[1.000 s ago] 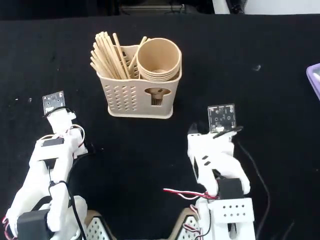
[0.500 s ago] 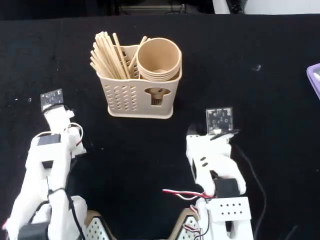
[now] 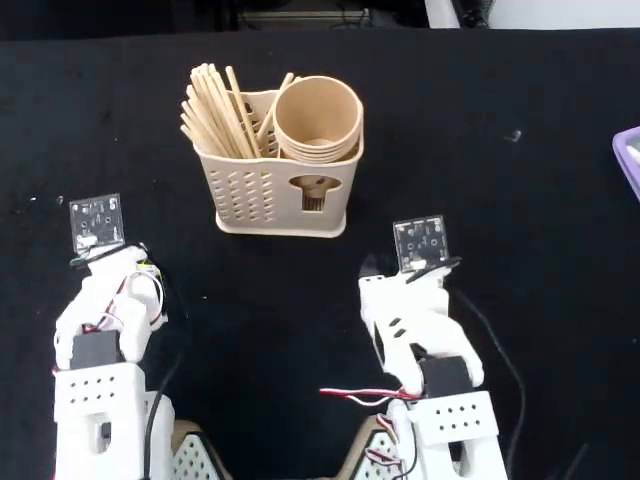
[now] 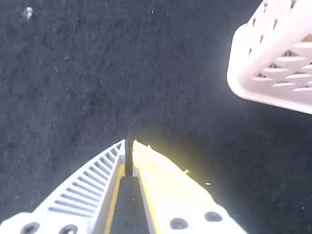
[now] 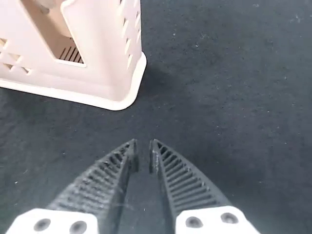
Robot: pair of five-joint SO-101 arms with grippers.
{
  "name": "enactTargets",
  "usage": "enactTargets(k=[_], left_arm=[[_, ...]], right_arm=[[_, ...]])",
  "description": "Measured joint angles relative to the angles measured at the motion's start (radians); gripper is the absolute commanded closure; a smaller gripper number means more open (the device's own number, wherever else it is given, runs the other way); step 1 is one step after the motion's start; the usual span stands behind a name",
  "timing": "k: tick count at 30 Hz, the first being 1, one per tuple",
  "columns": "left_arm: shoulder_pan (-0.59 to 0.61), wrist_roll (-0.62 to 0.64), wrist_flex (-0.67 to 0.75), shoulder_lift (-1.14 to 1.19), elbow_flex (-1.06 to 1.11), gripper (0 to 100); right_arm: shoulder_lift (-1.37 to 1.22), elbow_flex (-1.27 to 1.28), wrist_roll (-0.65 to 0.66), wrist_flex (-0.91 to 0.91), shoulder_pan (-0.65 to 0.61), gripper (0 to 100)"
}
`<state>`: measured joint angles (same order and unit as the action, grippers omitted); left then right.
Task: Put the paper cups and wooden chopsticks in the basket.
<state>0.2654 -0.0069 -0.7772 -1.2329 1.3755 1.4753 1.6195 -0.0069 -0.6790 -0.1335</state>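
Overhead, paper cups [image 3: 320,148], wooden chopsticks [image 3: 212,115] in basket [image 3: 262,190], wrist views nearer its base

No legible text on my feeds.

I checked from the basket [image 3: 275,190] outward. Its walls show slots and a cut-out window, with no print that I can make out. Nearer to me than the basket, the left board [image 3: 97,222] and the right board [image 3: 420,243] sit atop the arms. Both carry tiny marks, too small for me to read as letters or numbers.
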Motion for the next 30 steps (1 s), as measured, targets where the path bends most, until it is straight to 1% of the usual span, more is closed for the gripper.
enactTargets(k=[9, 14, 18, 20, 22, 25, 28, 30], left_arm=[[0.0, -0.008, -0.003, -0.164, 0.08, 97], [0.0, -0.008, -0.107, -0.324, 0.091, 97], [0.0, -0.008, -0.193, -0.505, 0.118, 97], [0.0, -0.008, -0.215, -0.575, 0.132, 97], [-0.003, -0.008, -0.215, -0.574, 0.133, 97], [-0.043, -0.008, -0.215, -0.566, 0.143, 97], [-0.092, -0.009, -0.215, -0.574, 0.173, 97], [-0.127, -0.037, -0.198, -0.582, 0.195, 97]], right_arm=[[0.0, 0.0, 0.0, 0.0, 0.0, 93.9], [0.0, 0.0, 0.0, 0.0, 0.0, 93.9], [0.0, 0.0, 0.0, 0.0, 0.0, 93.9], [0.0, 0.0, 0.0, 0.0, 0.0, 93.9], [0.0, 0.0, 0.0, 0.0, 0.0, 93.9], [0.0, 0.003, 0.0, 0.005, 0.0, 93.9], [0.0, 0.037, 0.0, 0.054, 0.0, 93.9], [0.0, 0.061, 0.0, 0.104, 0.0, 93.9]])
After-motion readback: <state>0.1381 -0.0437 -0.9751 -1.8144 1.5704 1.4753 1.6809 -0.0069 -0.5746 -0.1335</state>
